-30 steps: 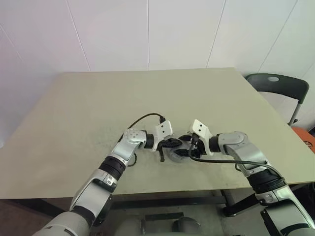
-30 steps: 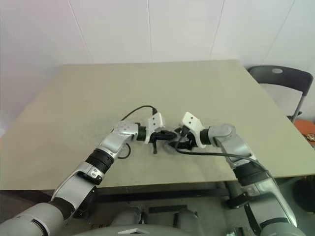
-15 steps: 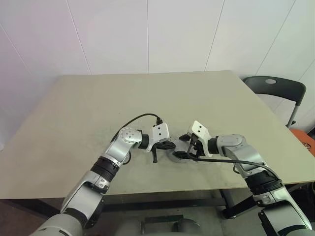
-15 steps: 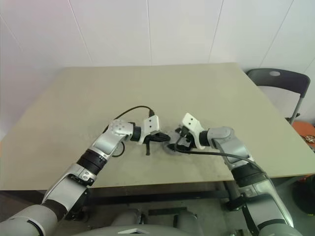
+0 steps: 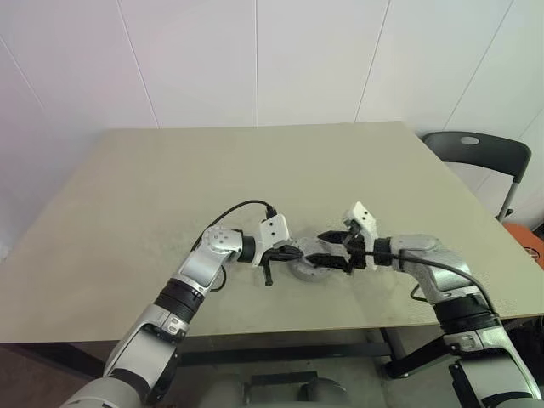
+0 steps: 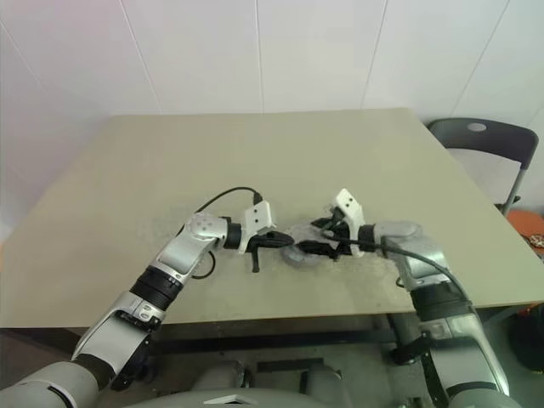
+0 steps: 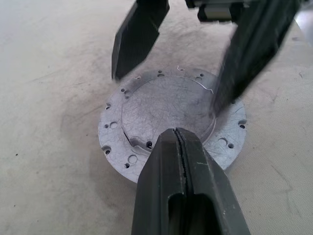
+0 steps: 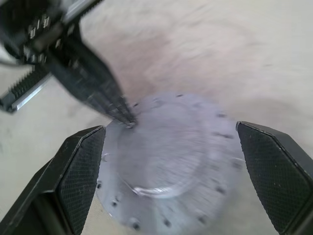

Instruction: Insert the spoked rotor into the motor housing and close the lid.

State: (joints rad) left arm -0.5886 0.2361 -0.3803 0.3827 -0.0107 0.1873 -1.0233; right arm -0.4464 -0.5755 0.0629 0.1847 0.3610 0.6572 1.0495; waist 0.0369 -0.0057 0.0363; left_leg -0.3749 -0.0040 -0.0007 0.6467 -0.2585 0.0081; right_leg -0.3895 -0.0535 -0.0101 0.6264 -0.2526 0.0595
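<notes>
A beige worktop [image 5: 170,187] is seen before white wall panels, with a dark chair [image 5: 476,153] beside its right edge. The lid [image 7: 171,122] lies flat near the front edge. The left gripper [image 7: 178,147], jaws pressed together, rests on it. The right gripper [image 8: 168,147] has been drawn back, jaws now spread wide around the lid.

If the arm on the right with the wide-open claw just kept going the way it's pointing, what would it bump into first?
Most likely the lid, the grey round cap lying on the table. The right gripper stands open with the cap between its fingers; the shut left gripper rests just beyond, though depth is uncertain.
</notes>
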